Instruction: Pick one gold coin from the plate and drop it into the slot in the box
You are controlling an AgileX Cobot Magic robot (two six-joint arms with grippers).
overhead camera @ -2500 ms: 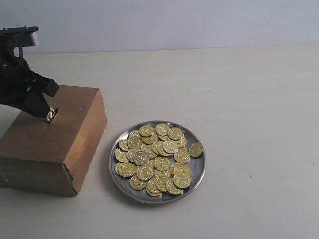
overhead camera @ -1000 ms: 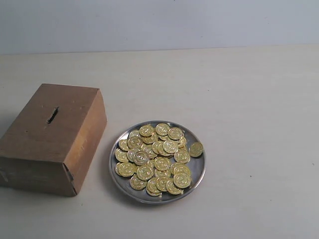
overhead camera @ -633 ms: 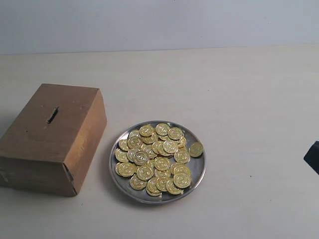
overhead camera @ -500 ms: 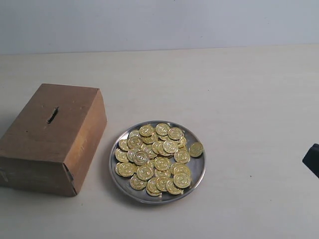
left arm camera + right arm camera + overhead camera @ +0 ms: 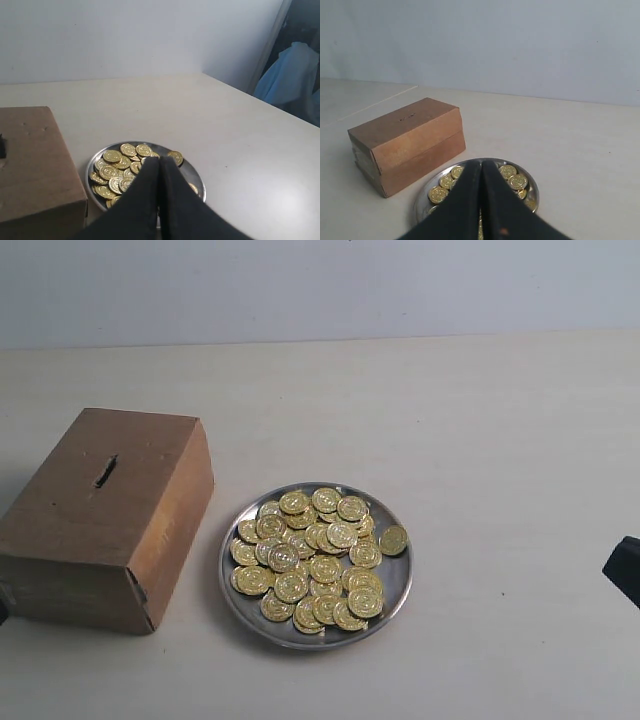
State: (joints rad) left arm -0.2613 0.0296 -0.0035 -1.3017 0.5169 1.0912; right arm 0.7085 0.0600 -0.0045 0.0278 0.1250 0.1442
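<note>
- We see a pale counter (image 5: 480,420) with a plain light wall (image 5: 320,285) behind it.
- The brown box (image 5: 100,525) sits on the left side of the counter. The slot (image 5: 105,471) is a short dark cut in its top face.
- The silver plate (image 5: 402,585) sits just beside the box, on its right, and does not touch it.
- A pile of gold coins (image 5: 305,555) lies in the plate. One coin (image 5: 393,539) lies a little apart from the pile, by the rim on the side away from the box.
- The left hand (image 5: 159,161) is closed. Its two dark fingers press flat together and hold nothing. We see the plate and the box past its tips.
- The right hand (image 5: 481,162) is closed the same way and holds nothing. It points toward the plate and the box.
- From the outside we only see a dark bit of the right arm (image 5: 625,570) at the right edge and a small dark bit of the left arm at the left edge, both well apart from the plate.
- A blue cloth (image 5: 287,75) hangs past the counter's edge.
</note>
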